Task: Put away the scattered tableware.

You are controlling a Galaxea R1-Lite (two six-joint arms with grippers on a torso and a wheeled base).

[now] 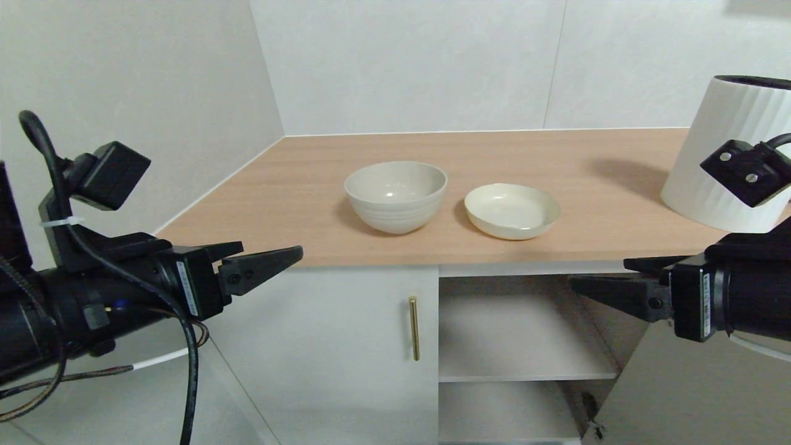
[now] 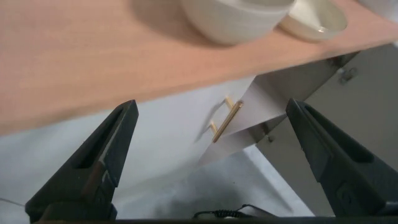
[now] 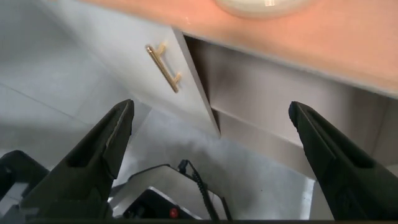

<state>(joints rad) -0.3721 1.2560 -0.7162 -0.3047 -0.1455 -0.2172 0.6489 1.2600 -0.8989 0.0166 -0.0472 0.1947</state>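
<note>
Both pairs of jaws are spread wide and empty, left gripper point(image 2: 211, 115) and right gripper point(image 3: 211, 109) low before the cupboard point(image 1: 346, 346). Bowl point(image 1: 395, 194) and shallow dish point(image 1: 511, 210) sit above and beyond them on the counter point(image 1: 296, 204) — likely glazed, slick, breakable — so pinch each over its rim.

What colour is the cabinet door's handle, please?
Gold handle, clearest in the head view.

A deep off-white bowl point(image 1: 395, 196) with faint ribbing on its outer wall stands upright and empty on the desk point(image 1: 278, 204) near the front edge, and just beside it (not touching) sits a shallow cream dish point(image 1: 511, 211), also upright.
</note>
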